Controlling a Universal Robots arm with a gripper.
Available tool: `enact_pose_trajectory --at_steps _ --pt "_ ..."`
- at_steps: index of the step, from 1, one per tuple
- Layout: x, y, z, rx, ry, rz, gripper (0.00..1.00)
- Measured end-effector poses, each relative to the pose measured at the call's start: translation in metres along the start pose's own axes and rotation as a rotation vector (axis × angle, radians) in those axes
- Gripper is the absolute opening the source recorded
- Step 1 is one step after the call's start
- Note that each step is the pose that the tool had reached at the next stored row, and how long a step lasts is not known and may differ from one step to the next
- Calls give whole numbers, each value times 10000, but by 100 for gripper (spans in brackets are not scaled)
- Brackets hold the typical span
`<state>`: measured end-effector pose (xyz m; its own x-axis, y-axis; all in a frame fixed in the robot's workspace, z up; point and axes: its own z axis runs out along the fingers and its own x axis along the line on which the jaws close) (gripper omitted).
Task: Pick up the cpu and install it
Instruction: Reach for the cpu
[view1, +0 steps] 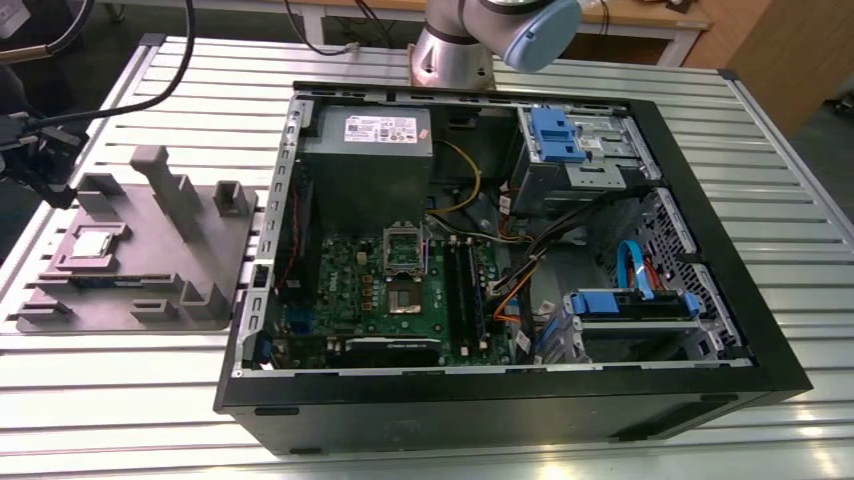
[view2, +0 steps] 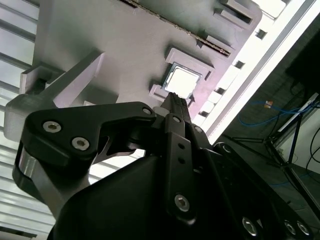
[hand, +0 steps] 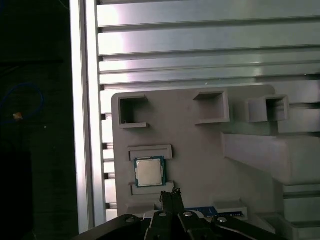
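The cpu (hand: 149, 171) is a small square chip with a pale metal top. It lies flat in a recess of the grey fixture plate (hand: 200, 150) on the slatted table. In the exterior view the cpu (view1: 96, 243) sits at the left, outside the computer case. My gripper (hand: 170, 194) hovers above the plate just beside the chip, apart from it, with its black fingers pressed together and nothing between them. The same gripper (view2: 176, 98) points at the cpu (view2: 183, 82) in the second wrist view. In the exterior view the gripper (view1: 54, 190) is at the far left edge.
The open black computer case (view1: 721, 250) holds a green board with a dark square socket (view1: 403, 297), a grey power-supply box (view1: 367, 150) and blue drive brackets (view1: 557, 135). Upright grey posts (view1: 174, 195) rise from the fixture plate. The table edge (hand: 82, 125) runs close to the plate.
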<state>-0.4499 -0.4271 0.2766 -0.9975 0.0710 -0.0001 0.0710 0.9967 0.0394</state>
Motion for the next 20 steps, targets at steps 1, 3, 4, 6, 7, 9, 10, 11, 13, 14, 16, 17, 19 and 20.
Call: enact_pose_trajectory --at_steps 1,3,4,6,7,9,10,11,13,14,16,17,19,20 --pt "0 0 0 0 0 0 10" --pt "0 0 2 -1 -2 0 10" --pt "0 0 3 -1 -2 -1 10" --pt "4 -2 16 -3 -3 -2 10" --pt "7 -2 25 -2 -2 -2 10" --pt "15 -3 49 -2 -2 -1 10" --pt "19 -4 62 -1 -2 -1 10" --pt "24 -5 75 -1 -2 0 10" --pt "33 -6 101 -2 -2 -1 10" --pt "37 -7 114 -2 -3 -1 10" --pt "43 -9 138 -2 -3 -1 10" --pt "47 -10 148 -1 -1 0 10" --pt "54 -15 165 -1 -1 -1 10" --pt "57 -17 171 -2 -3 -1 10"
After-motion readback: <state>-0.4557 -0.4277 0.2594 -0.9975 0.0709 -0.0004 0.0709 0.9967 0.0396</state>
